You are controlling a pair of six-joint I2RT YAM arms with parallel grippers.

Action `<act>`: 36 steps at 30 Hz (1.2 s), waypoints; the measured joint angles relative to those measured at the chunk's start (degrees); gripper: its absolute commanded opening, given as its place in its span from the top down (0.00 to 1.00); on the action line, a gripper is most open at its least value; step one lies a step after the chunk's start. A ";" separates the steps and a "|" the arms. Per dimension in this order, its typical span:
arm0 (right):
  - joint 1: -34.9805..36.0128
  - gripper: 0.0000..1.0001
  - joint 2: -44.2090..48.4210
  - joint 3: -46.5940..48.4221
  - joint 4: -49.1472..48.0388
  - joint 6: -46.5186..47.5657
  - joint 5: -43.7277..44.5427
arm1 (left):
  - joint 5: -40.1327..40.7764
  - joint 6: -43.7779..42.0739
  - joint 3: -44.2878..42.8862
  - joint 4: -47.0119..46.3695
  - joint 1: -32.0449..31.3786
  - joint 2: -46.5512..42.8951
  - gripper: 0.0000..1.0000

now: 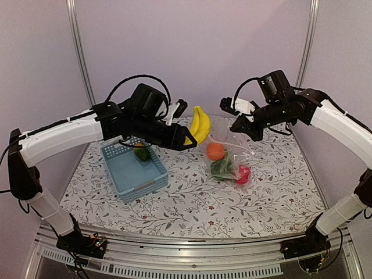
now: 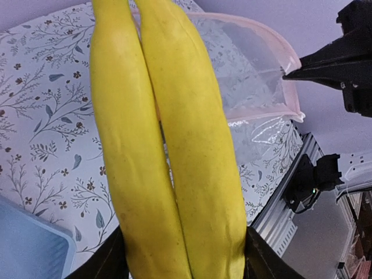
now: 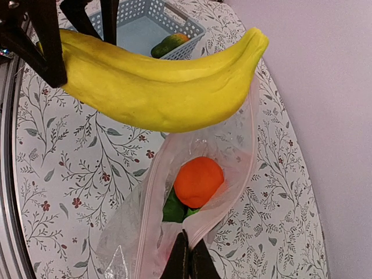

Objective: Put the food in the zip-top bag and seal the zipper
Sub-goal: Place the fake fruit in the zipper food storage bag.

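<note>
Left gripper has its jaws part-way open around one end of the curved yellow plastic toy banana, fingers pressed on both flanks. It's a firm hold, w/ the free end sticking out well beyond the fingertips so that end can lead into the bag. Just past the banana, on the far side from the L fingers, is the mouth of the clear crinkly zip-top bag. The banana is near the mouth, not inside yet.

Right gripper is fully closed, pinching the bag's mouth edge at the thin pale-pink zipper strip and holding it raised off the flower-print table, prob. to hold the opening wide for the L arm. Beyond the R fingertips, inside the bag, a round orange toy fruit rests on dark green toy pieces. Further down is the pinkish-red toy ball, apparently inside too.

Back under the L arm sits the light blue slotted plastic basket w/ one orange-green toy mango in it. So approx. three items are bagged, the banana is in hand, the mango is to go and the zipper is unsealed. Next move likely needs the banana fed end-first between the zipper lips — the risk is its length catching the raised edge.
</note>
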State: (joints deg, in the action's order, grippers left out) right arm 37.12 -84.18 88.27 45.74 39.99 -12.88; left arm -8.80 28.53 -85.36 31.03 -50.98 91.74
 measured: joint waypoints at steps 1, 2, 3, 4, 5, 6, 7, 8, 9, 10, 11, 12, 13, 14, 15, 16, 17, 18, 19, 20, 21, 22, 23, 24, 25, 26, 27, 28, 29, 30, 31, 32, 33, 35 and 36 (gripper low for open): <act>0.11 1.00 0.00 -0.70 0.04 -0.07 -0.42 | -1.03 -1.20 0.00 1.60 0.00 -0.11 0.74; 0.11 1.00 0.00 -1.57 0.09 -0.17 -1.09 | -2.64 -2.32 0.00 3.08 0.00 -0.11 0.74; 0.11 1.00 -0.02 -2.23 0.09 -0.42 -1.51 | -5.09 -3.26 0.04 4.61 0.00 -0.11 0.74; 0.11 1.00 -0.02 -2.71 0.09 -0.59 -1.92 | -7.78 -3.82 0.20 5.75 0.00 -0.11 0.74; 0.11 1.00 -0.02 -3.08 0.15 -0.96 -2.47 | -10.10 -3.96 0.44 6.14 -0.07 -0.13 0.74; 0.11 1.00 -0.02 -3.23 0.17 -1.25 -2.78 | -13.05 -3.91 0.87 6.36 -0.31 -0.13 0.74; 0.13 1.00 -0.02 -3.28 0.17 -1.60 -3.15 | -15.65 -3.56 1.49 6.21 -0.55 -0.13 0.74; 0.26 1.00 -0.02 -3.28 0.15 -1.86 -3.54 | -17.99 -3.10 2.21 6.01 -0.85 -0.13 0.73; 0.39 1.00 -0.02 -3.28 0.13 -2.10 -3.80 | -20.11 -2.16 2.97 5.68 -1.22 -0.13 0.73; 0.59 1.00 -0.02 -3.28 0.13 -2.40 -4.07 | -22.16 -1.07 3.82 5.20 -1.68 -0.13 0.73; 0.83 1.00 -0.02 -3.28 0.15 -2.60 -4.17 | -23.87 -0.09 4.52 4.61 -2.08 -0.13 0.73; 1.20 1.00 -0.02 -3.28 0.17 -2.73 -4.24 | -25.97 1.25 5.46 3.52 -2.45 -0.13 0.73; 1.49 1.00 -0.02 -3.28 0.20 -2.78 -4.28 | -27.63 2.51 6.19 2.38 -2.64 -0.13 0.73; 1.95 1.00 -0.02 -3.28 0.24 -2.78 -4.24 | -29.14 3.76 6.82 1.07 -2.78 -0.13 0.73; 2.43 1.00 -0.02 -3.28 0.35 -2.78 -4.20 | -30.47 5.05 7.37 -0.37 -2.78 -0.13 0.73; 2.86 1.00 -0.02 -3.30 0.46 -2.75 -4.15 | -31.74 6.60 7.78 -1.97 -2.78 -0.13 0.73; 3.32 1.00 -0.02 -3.30 0.55 -2.75 -4.15 | -32.59 7.85 8.07 -3.37 -2.75 -0.13 0.73; 3.78 1.00 -0.02 -3.30 0.66 -2.73 -4.11 | -33.53 9.40 8.37 -5.20 -2.73 -0.13 0.73; 4.07 1.00 -0.02 -3.30 0.72 -2.73 -3.85 | -34.40 11.30 8.72 -7.06 -2.58 -0.13 0.74; 4.24 1.00 0.00 -3.30 0.74 -2.73 -3.50 | -35.21 13.46 9.62 -9.22 -2.40 -0.26 0.74; 4.24 1.00 0.09 -3.30 0.92 -2.73 -3.32 | -35.87 15.41 10.58 -11.21 -2.23 -0.35 0.74; 4.24 1.00 0.11 -3.30 1.05 -2.73 -3.13 | -36.52 17.55 11.85 -13.79 -1.95 -0.48 0.74; 4.26 1.00 0.15 -3.30 1.31 -2.73 -3.06 | -37.16 19.85 13.31 -16.52 -1.49 -0.68 0.75; 4.37 1.00 0.22 -3.30 1.62 -2.71 -2.95 | -37.53 22.32 15.02 -19.37 -0.87 -0.94 0.75; 4.48 1.00 0.39 -3.30 2.05 -2.71 -2.71 | -37.88 25.35 17.33 -23.41 0.09 -1.42 0.75; 4.52 1.00 0.57 -3.30 2.34 -2.71 -2.67 | -38.14 28.02 18.93 -26.18 0.87 -1.73 0.75; 4.59 1.00 0.83 -3.30 2.75 -2.69 -2.62 | -38.25 30.75 20.61 -29.27 1.68 -2.03 0.75; 4.61 1.00 1.18 -3.30 3.21 -2.67 -2.60 | -38.25 34.14 22.69 -33.16 2.75 -2.43 0.75; 4.61 1.00 1.60 -3.30 3.61 -2.64 -2.60 | -38.14 37.16 24.44 -36.61 3.69 -2.71 0.75; 4.68 1.00 2.10 -3.30 4.00 -2.60 -2.64 | -38.05 40.26 25.97 -40.06 4.52 -2.89 0.75; 4.76 1.00 2.56 -3.30 4.20 -2.54 -2.71 | -38.07 42.51 26.77 -42.64 5.01 -2.89 0.75; 4.87 1.00 3.02 -3.30 4.33 -2.45 -2.78 | -38.12 45.24 27.26 -45.57 5.33 -2.75 0.75; 4.98 1.00 3.32 -3.30 4.44 -2.43 -2.95 | -38.23 47.39 27.26 -48.02 5.46 -2.45 0.74; 5.27 1.00 3.78 -3.30 4.59 -2.38 -3.30 | -38.42 51.98 27.06 -54.77 5.38 -1.49 0.73; 5.46 1.00 3.87 -3.30 4.68 -2.38 -3.43 | -38.53 54.05 26.60 -57.68 5.20 -0.68 0.73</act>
State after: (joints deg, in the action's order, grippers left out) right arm 42.59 -80.31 84.97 50.41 37.60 -16.32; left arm -47.33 82.59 -58.76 -26.65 -45.78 91.07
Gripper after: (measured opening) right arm 0.005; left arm 0.582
